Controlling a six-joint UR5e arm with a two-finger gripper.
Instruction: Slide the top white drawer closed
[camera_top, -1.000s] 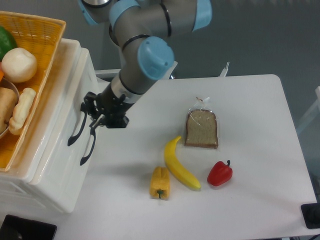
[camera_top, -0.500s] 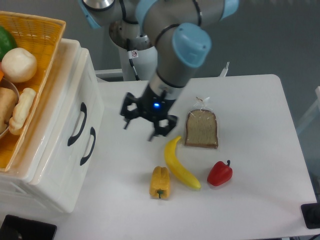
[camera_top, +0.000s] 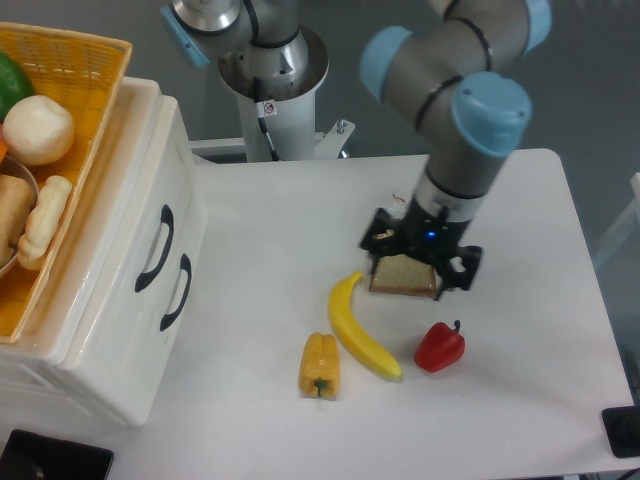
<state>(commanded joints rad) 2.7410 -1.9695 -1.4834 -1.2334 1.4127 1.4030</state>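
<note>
The top white drawer (camera_top: 130, 215) sits at the left edge of the tabletop (camera_top: 520, 200), its front panel with the black curved handle (camera_top: 155, 248) lying level with the lower drawer front (camera_top: 150, 330) just below it. From here it looks pushed home, so I'd judge the closing done.

The claw (camera_top: 420, 262) hangs well apart from the cabinet, over the bagged slice of bread (camera_top: 404, 276), pointing down at it. Its two fingers look spread, with nothing held between them, though the wrist hides part of the gap. Being out there makes sense if the arm has no more business with the handle.

A banana (camera_top: 360, 328), a yellow pepper (camera_top: 320, 366) and a red pepper (camera_top: 440, 346) lie near the bread, clear of the drawer's front. An orange wicker basket (camera_top: 95, 120) rests on the cabinet top, holding vegetables and rolls.
</note>
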